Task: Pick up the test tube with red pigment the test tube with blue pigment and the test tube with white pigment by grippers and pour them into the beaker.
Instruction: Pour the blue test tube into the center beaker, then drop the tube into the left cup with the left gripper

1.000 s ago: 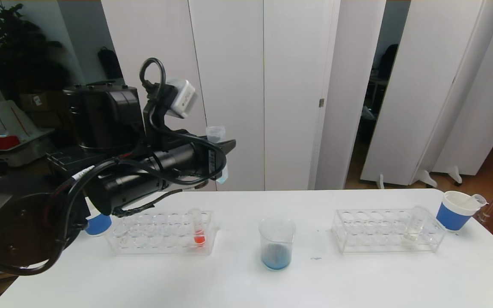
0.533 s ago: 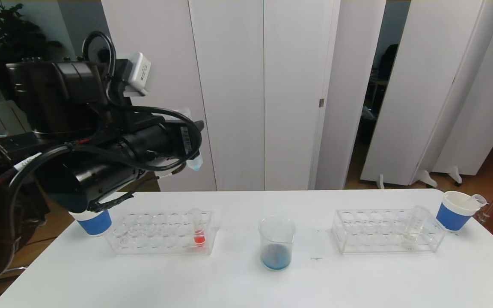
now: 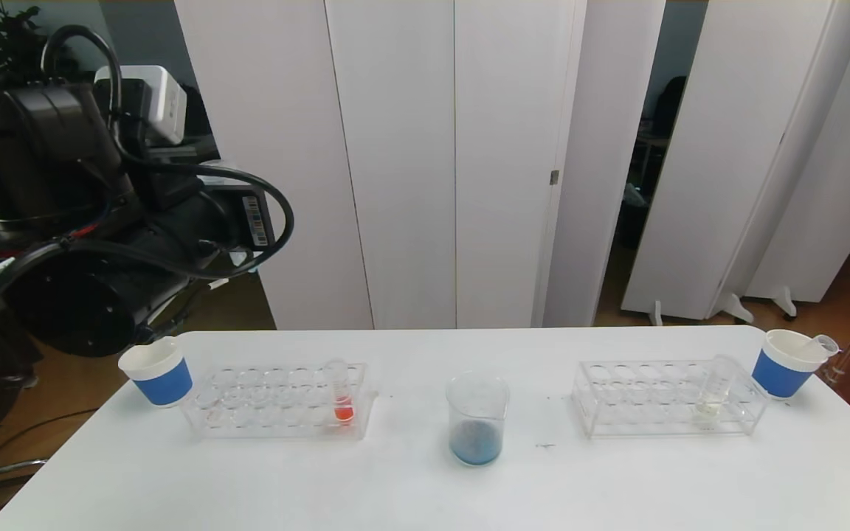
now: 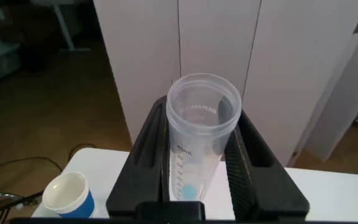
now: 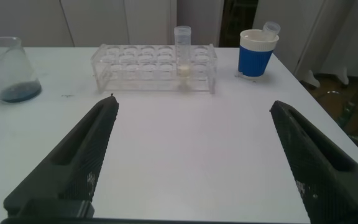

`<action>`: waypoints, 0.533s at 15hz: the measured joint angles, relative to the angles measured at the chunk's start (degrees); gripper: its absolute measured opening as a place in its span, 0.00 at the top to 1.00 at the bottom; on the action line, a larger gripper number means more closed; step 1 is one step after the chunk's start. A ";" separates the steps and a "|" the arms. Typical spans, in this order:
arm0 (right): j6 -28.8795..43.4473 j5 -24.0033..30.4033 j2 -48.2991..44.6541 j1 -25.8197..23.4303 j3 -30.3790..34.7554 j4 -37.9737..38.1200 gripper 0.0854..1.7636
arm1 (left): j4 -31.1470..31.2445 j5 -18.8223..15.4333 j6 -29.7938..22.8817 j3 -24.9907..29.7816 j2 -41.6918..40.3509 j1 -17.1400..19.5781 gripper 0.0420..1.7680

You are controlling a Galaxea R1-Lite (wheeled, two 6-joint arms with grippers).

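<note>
Since 1 second ago the left gripper (image 4: 201, 186) has swung back from above the table toward 10 o'clock, clenched on the clear, nearly drained blue tube (image 4: 201, 137). The right gripper (image 5: 194, 155) hangs spread wide, low over the matte white table (image 3: 410, 487). The cylindrical glass beaker (image 3: 477, 419) holds blue liquid; the white tube (image 3: 716, 385) stands in the 3 o'clock rack (image 3: 665, 402).

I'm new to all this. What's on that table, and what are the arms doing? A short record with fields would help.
left gripper: shut on the test tube with blue pigment, raised off the table's left end
right gripper: open, empty, low over the table
beaker: centre, blue liquid inside
left rack: one tube with red liquid
right rack: the test tube with white pigment
</note>
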 joint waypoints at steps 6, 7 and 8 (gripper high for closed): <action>0.00 0.00 0.00 0.00 0.00 0.00 0.01 | -10.23 -0.11 6.50 2.60 0.44 13.56 0.68; 0.00 0.01 0.00 0.00 0.00 0.00 0.01 | -11.43 -0.34 6.95 2.76 0.79 16.23 0.68; -0.02 0.00 0.00 0.00 0.00 0.00 0.01 | -12.85 -1.00 7.19 2.76 1.34 18.85 0.68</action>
